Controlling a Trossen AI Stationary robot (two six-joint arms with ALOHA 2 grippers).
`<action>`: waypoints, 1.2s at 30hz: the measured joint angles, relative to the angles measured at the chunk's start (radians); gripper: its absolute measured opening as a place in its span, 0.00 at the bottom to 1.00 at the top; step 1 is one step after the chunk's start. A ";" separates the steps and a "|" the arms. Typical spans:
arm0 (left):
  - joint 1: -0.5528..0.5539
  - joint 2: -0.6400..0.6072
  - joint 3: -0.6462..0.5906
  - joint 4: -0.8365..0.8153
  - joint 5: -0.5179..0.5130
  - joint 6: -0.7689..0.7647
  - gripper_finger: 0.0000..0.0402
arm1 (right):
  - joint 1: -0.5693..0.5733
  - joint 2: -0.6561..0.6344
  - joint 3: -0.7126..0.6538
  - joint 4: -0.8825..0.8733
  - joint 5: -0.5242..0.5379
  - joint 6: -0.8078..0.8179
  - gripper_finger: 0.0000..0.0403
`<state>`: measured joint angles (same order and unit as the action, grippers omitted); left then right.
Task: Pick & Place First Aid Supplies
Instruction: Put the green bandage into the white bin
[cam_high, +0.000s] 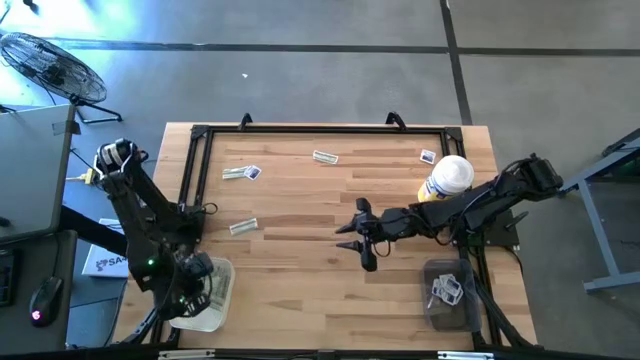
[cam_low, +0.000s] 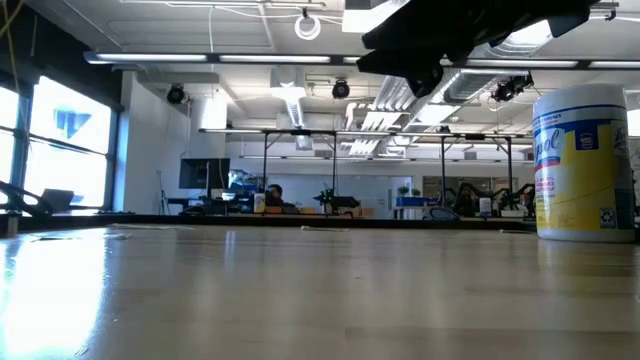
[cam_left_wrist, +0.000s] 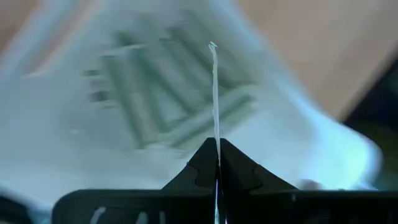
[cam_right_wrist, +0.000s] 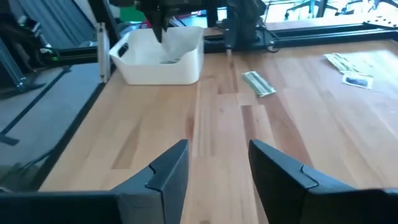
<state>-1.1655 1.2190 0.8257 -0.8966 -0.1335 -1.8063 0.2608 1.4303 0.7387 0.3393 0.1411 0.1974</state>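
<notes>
I am holding the left gripper (cam_high: 196, 283) over the white plastic bin (cam_high: 222, 300) at the near left corner of the table. Its jaws are clenched on a thin pale packet (cam_left_wrist: 214, 93), seen edge-on in the left wrist view and standing up between the fingertips. I judge this grip is kept so the packet can be dropped among the narrow greenish-white strips in the bin (cam_left_wrist: 168, 99).

At the near right corner, a dark grey tray (cam_high: 452, 300) is holding a few small white packets (cam_high: 446, 290).

I am hovering the right gripper (cam_high: 357, 236) over bare wood near the table's middle. Its jaws are spread wide and empty, pointing left; I judge it is free to approach a loose packet. The nearest one is a narrow pale greenish strip (cam_high: 243, 227), lying flat to the left of it.

Farther away, another greenish strip with a small white square beside it (cam_high: 241, 172) is lying toward the far left. A third strip (cam_high: 325, 157) is lying near the far edge, centre. A small white square with a dark mark (cam_high: 428, 156) is lying far right, just beyond the yellow canister with the white cap (cam_high: 447, 179).
</notes>
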 joint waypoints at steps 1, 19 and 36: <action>-0.009 0.008 0.000 -0.029 -0.007 -0.021 0.00 | -0.005 0.000 0.000 -0.004 0.000 0.002 0.40; -0.020 0.187 0.102 -0.252 0.044 -0.136 0.00 | -0.027 0.000 0.000 -0.019 0.001 0.010 0.39; 0.086 0.459 0.267 -0.429 0.159 -0.086 0.00 | -0.031 0.001 0.000 -0.023 -0.031 0.089 0.38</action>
<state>-1.0800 1.6780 1.0927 -1.3256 0.0255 -1.8924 0.2298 1.4311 0.7383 0.3162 0.1102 0.2860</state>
